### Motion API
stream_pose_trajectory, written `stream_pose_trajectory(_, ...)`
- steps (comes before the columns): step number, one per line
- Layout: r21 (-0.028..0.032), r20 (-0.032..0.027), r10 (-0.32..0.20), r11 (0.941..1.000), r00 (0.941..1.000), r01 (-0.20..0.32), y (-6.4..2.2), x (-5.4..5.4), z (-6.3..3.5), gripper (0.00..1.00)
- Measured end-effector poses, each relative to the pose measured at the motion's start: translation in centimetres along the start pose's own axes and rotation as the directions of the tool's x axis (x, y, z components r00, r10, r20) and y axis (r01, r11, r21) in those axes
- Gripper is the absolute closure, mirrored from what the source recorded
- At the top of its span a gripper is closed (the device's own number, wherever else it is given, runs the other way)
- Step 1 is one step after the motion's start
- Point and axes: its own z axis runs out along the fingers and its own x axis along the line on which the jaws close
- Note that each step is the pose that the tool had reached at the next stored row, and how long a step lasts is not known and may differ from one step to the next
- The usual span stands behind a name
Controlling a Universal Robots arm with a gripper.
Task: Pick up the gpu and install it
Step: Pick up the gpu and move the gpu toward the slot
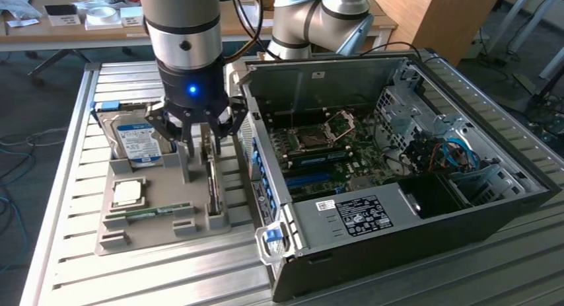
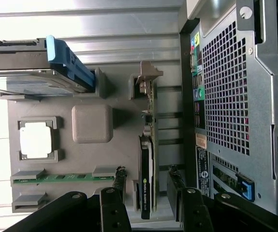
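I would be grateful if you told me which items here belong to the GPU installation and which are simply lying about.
Job in hand:
gpu, standing on edge in the grey tray
gripper, open, straddling it
computer case, side open

Lying about:
hard drive
processor chip
memory stick

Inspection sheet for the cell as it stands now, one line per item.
Surface: slotted metal table with a grey fixture tray on it.
Job's things: gpu standing on edge in the tray; open PC case beside the tray.
Clutter: hard drive, processor and memory stick in the tray.
Grippers: tool open, fingers either side of the gpu, not touching.
Cables: blue cables inside the case.
Surroundings: desk and wooden panel behind.
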Motion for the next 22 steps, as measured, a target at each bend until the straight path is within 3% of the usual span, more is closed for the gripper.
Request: stream_pose_trajectory(22, 0.0000, 0.0000, 0.000, 1.0000, 1.0000, 0.000, -0.08, 0.0, 1.79, 0.53)
